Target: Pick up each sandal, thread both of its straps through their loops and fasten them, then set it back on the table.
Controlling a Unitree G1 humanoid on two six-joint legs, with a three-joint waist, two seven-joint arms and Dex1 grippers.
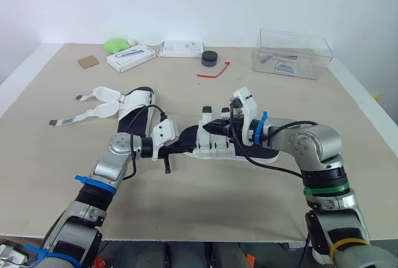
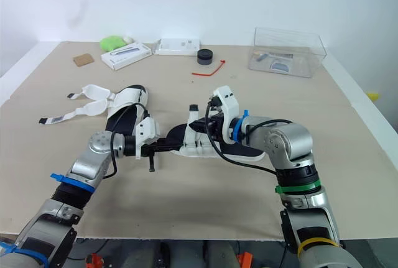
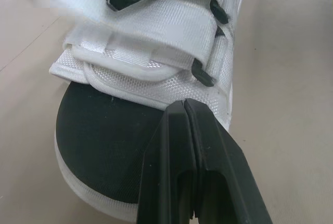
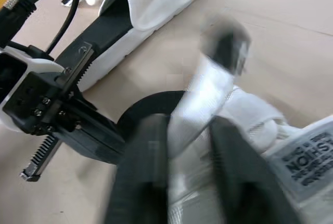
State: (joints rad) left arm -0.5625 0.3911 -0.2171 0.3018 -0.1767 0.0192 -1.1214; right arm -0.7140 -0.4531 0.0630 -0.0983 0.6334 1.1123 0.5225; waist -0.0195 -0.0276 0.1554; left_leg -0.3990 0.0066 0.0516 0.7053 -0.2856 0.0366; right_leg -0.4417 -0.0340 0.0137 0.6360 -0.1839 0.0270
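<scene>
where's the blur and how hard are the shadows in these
right wrist view: motion smear on the strap and the right gripper opening around it; left wrist view: sandal and shut left gripper crisp, a smeared patch farther off; left eye view: even light, only soft shadows on the table, no glare
</scene>
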